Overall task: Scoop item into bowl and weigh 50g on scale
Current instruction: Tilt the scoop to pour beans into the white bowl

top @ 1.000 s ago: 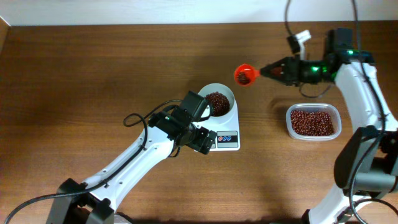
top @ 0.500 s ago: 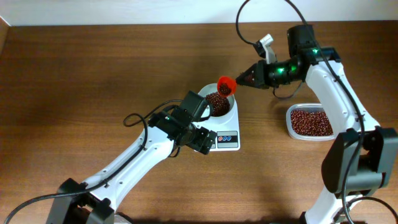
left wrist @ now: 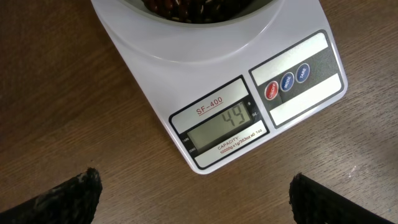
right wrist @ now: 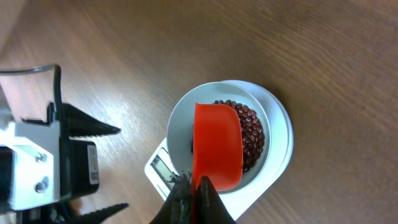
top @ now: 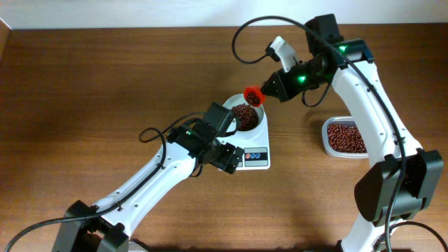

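Red-brown beans (right wrist: 252, 134) heap the bowl (right wrist: 181, 124) on the scale (left wrist: 186, 81), its display (left wrist: 224, 127) showing 49, so nearly done; right gripper (right wrist: 190, 184) clamps the red scoop (right wrist: 217, 146) above it, left gripper (left wrist: 196, 190) gapes empty

Bowl (left wrist: 199, 26): cropped by top edge in left wrist view, near rim only.
Tub (top: 343, 138): right part masked by right arm overhead.
Scale (top: 255, 155) readout: hidden under left gripper overhead.
Scoop (right wrist: 217, 146) handle: buried in right pincer (right wrist: 194, 198).
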You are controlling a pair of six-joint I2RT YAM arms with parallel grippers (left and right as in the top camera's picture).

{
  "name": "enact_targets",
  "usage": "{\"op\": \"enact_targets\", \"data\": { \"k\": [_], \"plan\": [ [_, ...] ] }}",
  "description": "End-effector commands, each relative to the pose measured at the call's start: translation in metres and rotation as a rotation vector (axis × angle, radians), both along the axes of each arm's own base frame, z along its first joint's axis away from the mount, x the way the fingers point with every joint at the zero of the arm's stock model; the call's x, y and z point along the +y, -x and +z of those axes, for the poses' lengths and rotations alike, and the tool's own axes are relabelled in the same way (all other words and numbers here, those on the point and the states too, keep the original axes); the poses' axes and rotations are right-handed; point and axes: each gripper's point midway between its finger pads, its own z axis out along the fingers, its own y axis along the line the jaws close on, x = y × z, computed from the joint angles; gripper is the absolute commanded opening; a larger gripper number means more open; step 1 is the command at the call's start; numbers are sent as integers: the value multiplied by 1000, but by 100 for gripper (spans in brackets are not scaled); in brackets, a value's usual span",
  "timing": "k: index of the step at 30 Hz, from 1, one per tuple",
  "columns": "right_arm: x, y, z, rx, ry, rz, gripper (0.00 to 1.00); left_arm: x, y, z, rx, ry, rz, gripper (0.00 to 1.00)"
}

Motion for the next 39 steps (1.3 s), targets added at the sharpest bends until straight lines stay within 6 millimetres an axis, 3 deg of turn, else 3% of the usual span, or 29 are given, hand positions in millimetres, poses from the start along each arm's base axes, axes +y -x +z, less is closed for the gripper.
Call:
{"op": "enact_targets", "data": {
  "k": [1, 9, 18, 39],
  "plan": [
    [8, 3, 8, -118, 66, 107, 4, 0, 0, 3, -12, 4, 8, 99],
    [19, 9, -1, -185, 175, 194, 4, 0, 0, 3, -12, 4, 8, 99],
    [9, 0, -5, -203, 241, 152, 4, 0, 0, 3, -12, 4, 8, 99],
    [17, 3, -1, -177, 184, 138, 4, 0, 0, 3, -12, 4, 8, 99]
  ]
}}
